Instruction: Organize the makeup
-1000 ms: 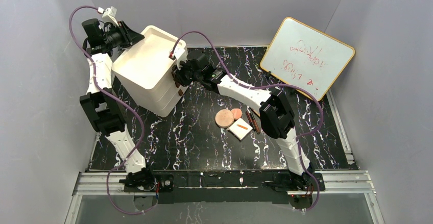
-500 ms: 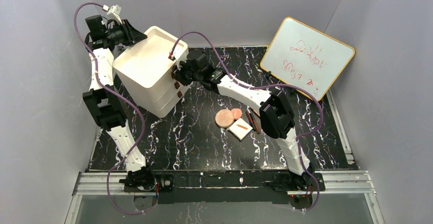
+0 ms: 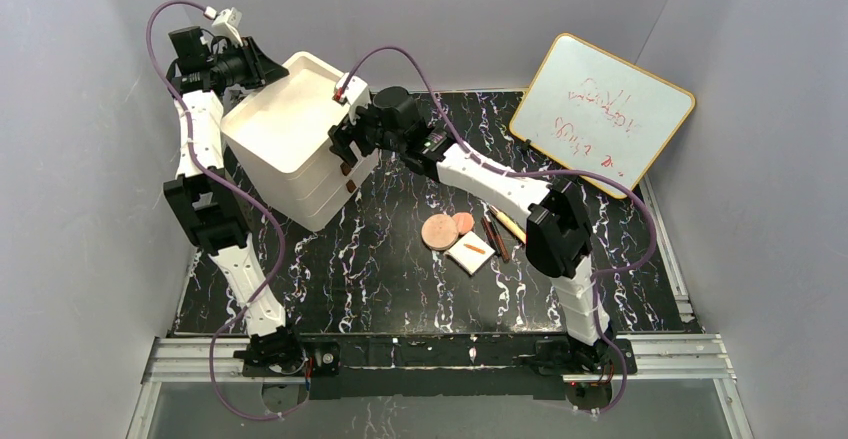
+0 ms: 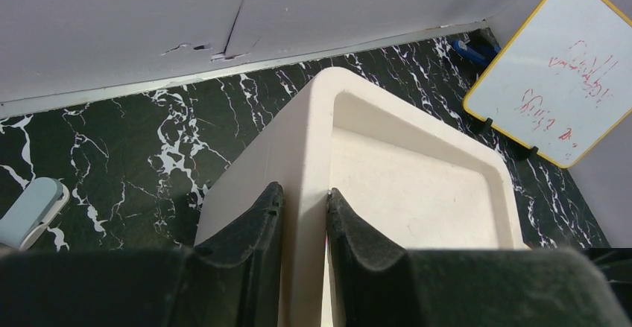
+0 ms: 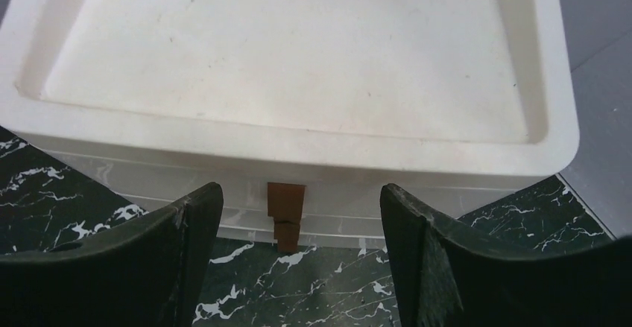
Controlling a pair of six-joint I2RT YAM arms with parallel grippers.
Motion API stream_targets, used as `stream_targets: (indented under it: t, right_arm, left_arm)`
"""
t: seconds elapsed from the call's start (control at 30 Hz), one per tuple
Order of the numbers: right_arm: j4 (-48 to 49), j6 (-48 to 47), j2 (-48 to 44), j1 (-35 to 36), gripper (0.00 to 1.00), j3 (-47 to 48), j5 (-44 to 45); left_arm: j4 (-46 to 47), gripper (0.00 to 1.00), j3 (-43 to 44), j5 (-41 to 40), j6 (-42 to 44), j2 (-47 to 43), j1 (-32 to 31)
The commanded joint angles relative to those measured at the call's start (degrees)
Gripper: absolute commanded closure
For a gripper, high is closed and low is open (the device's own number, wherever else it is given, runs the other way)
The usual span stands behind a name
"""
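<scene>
**Jaw States and Makeup Location**

The left gripper [image 4: 302, 193] clamps the rim of the cream three-drawer plastic box [image 4: 402, 193]. The right gripper [image 5: 299, 190] stands wide open, flanking the top brown knob [image 5: 286, 199] without touching it. Two round discs [image 3: 438, 231], a white square pad [image 3: 470, 253] and thin pencil sticks [image 3: 497, 234] lie at the centre of the black marbled table [image 3: 400, 289].

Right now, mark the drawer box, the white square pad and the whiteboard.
drawer box [image 3: 285, 127]: top view, bare recessed top.
white square pad [image 3: 468, 257]: top view, pad centre.
whiteboard [image 3: 600, 111]: top view, writing surface.

Grey walls [image 3: 450, 19] enclose black white-veined marble tabletop [image 3: 400, 259]; aluminium rail [image 3: 450, 343] at near edge.
</scene>
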Motion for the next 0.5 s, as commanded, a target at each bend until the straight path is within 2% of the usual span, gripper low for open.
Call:
stream_targets:
  t: [0.0, 0.33, 0.47]
  right_arm:
    - [3.4, -0.5, -1.5, 0.3, 0.16, 3.4, 0.4]
    - [-3.7, -0.9, 5.5, 0.2, 0.16, 10.8, -0.2]
    - [-4.9, -1.0, 5.5, 0.2, 0.17, 10.2, -0.5]
  left_arm:
    - [-5.6, 1.0, 3.4, 2.7, -0.7, -0.4, -2.1]
    - [-7.6, 1.0, 4.8, 0.9, 0.4, 0.2, -2.4]
    - [-7.7, 1.0, 4.8, 0.7, 0.5, 0.3, -2.5]
